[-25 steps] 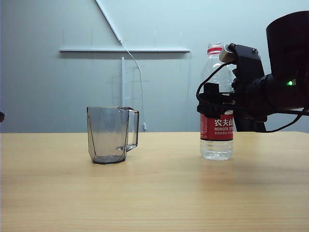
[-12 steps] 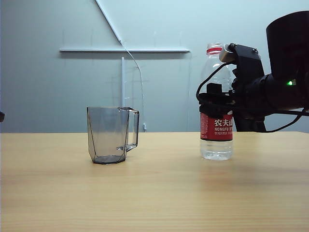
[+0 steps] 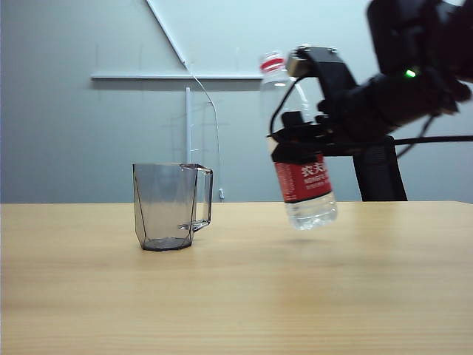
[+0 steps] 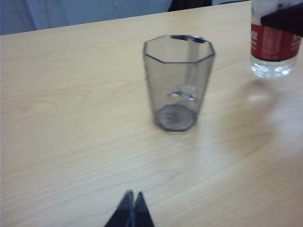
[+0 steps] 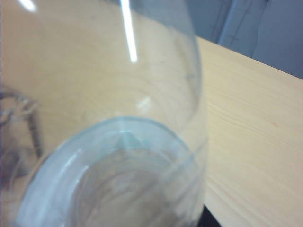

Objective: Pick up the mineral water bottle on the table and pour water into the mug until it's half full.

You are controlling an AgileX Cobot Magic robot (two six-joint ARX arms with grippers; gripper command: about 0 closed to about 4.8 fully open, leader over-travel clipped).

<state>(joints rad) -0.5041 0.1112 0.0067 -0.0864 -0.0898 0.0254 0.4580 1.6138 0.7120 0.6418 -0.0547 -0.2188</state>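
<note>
The mineral water bottle hangs above the table, tilted with its red neck ring toward the mug. My right gripper is shut on it just above the red label. A little water sits at its base. The smoky-grey mug stands upright to the left, a gap apart from the bottle. In the right wrist view the bottle fills most of the picture and hides most of the jaws. The left wrist view shows the mug, the bottle's lower part, and my left gripper shut and empty, low over the table.
A dark chair back stands behind the table on the right. A white rail and a thin cable run along the grey wall behind the mug.
The right gripper has lifted the bottle off the table, carried it left toward the mug and tilted it. The mug has not moved.
</note>
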